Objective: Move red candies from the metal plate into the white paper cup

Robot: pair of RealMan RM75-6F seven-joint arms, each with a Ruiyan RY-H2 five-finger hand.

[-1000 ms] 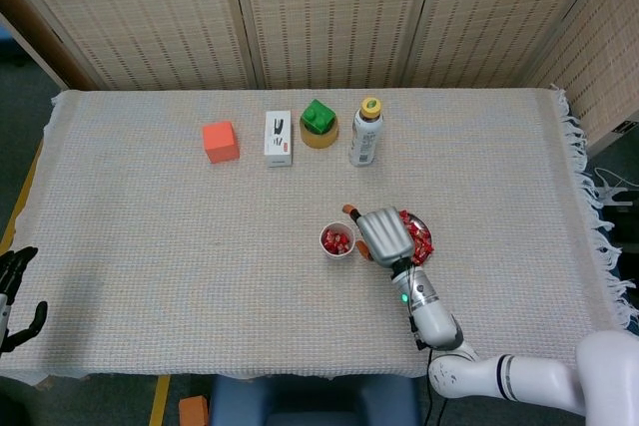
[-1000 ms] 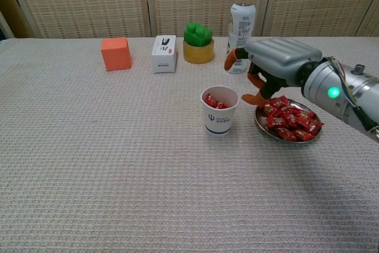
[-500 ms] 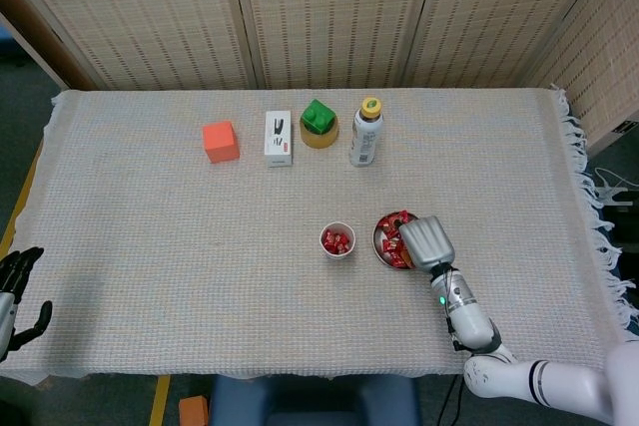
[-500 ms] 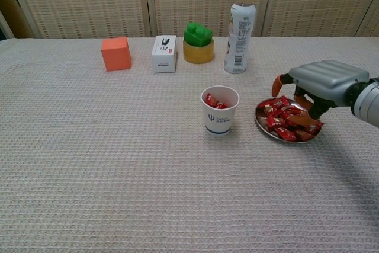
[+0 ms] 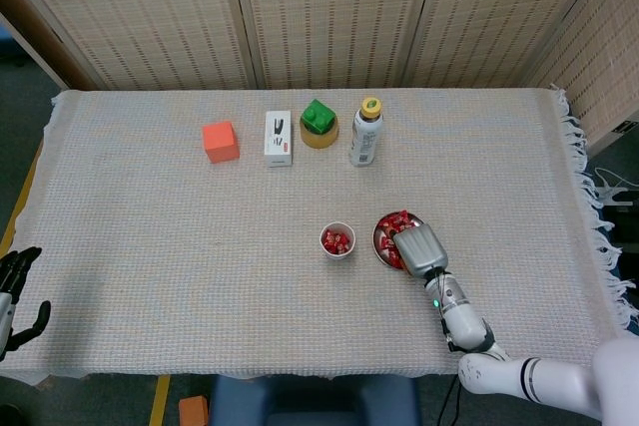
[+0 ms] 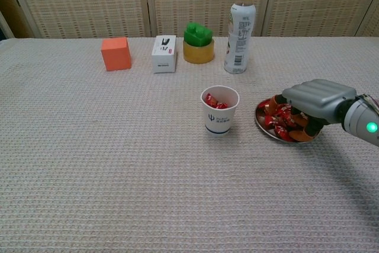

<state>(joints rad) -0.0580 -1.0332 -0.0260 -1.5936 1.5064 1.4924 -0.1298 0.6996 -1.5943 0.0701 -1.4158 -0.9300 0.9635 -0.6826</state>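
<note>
A white paper cup (image 5: 337,240) (image 6: 219,111) stands mid-table with a few red candies inside. Just right of it, a metal plate (image 5: 380,237) (image 6: 265,131) carries a pile of red candies (image 5: 391,220) (image 6: 277,117). My right hand (image 5: 419,247) (image 6: 317,98) lies low over the plate's right half. Its fingers curl down into the pile and touch the candies. The palm hides whether they grip one. My left hand (image 5: 14,284) hangs off the table's near left corner, fingers apart and holding nothing.
Along the far side stand an orange cube (image 5: 220,141) (image 6: 116,53), a white box (image 5: 279,138) (image 6: 164,54), a green block on a yellow ring (image 5: 319,123) (image 6: 198,42), and a yellow-capped bottle (image 5: 365,132) (image 6: 240,22). A woven cloth covers the table.
My right hand moved from beside the cup rightward to above the plate, then sank onto the candy pile. The left hand barely moved.
</note>
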